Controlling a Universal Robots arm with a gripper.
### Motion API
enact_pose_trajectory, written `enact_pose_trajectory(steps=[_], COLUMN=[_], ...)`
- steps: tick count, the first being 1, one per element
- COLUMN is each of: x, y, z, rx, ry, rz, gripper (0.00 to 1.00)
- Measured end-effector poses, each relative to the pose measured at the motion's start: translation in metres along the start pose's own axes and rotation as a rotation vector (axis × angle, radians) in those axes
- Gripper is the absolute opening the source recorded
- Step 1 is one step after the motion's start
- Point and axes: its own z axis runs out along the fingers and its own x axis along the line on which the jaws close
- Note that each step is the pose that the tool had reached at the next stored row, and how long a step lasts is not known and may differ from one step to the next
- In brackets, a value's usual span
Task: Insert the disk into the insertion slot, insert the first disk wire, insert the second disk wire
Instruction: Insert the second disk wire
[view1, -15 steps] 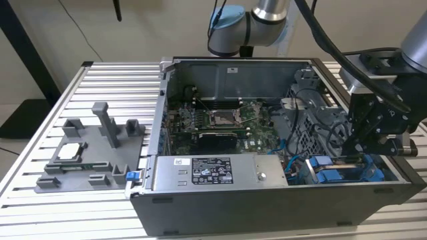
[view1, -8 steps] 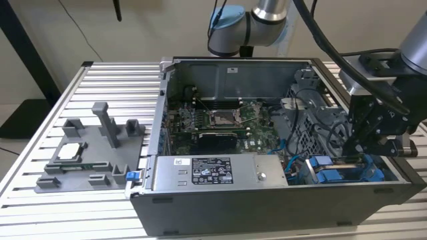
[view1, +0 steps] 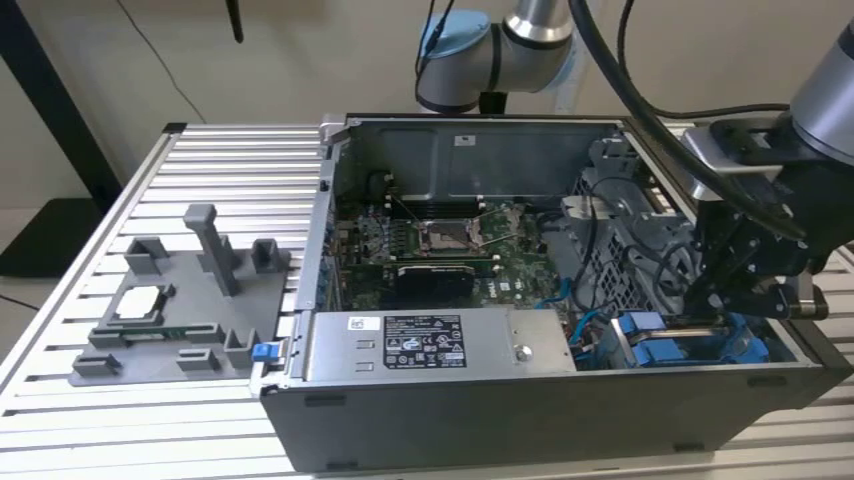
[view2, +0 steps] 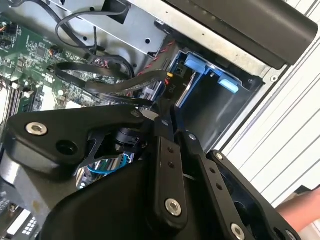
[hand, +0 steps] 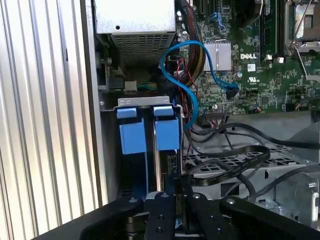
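Pincer (hand: 172, 192): I am hovering low centre of the first wrist view, fingers together, at the insertion slot (hand: 150, 130).
Risk: I am judging the black cables (hand: 235, 160) beside me could be snagging.

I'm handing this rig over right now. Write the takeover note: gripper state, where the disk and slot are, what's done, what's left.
Gripper: black two-finger gripper, down inside the grey computer case at the drive bay corner, fingers drawn together on something thin; what it pinches is hidden, possibly a wire.
Disk: the bright blue plastic carrier frame sits in the grey rectangular insertion slot, blue tabs at its mouth, so the disk looks inserted.
Wires: a light blue flat data cable loops from the green motherboard, and black cables lie beside the bay. I cannot tell whether either is plugged into the disk.
Left: confirm both disk wires.
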Motion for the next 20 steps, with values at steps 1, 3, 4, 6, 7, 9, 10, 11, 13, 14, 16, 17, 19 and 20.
enact_pose_trajectory(steps=[1,3,4,6,7,9,10,11,13,14,16,17,19,20], x=[-0.0005,-0.0017,-0.0022,-0.0031,-0.0035,-0.0039,-0.0039,-0.0039,-0.0038,-0.0037,-0.0035,-0.0033,-0.0031,-0.003], y=[0.0001,0.0002,0.0002,0.0003,0.0004,0.0005,0.0005,0.0005,0.0005,0.0005,0.0006,0.0006,0.0007,0.0008], z=[0.0007,0.0017,0.0022,0.003,0.0033,0.0046,0.0051,0.0055,0.0061,0.0067,0.0085,0.01,0.0129,0.0143], rx=[0.0,0.0003,0.0008,0.0018,0.0024,0.0032,0.0034,0.0035,0.0036,0.0036,0.0034,0.0035,0.0037,0.0037], ry=[-0.0001,0.0,-0.0001,-0.0002,-0.0001,-0.0004,-0.0003,-0.0002,0.0001,-0.0001,0.0,0.0006,0.002,0.002], rz=[0.0,0.0,0.0,0.0,0.0,0.0,0.0,0.0,0.0,0.0,0.0,0.0,0.0,0.0], gripper=[0.0,0.0,0.0,0.0,0.0,0.0,0.0,0.0,0.0,0.0,0.0,0.0,0.0,0.0])
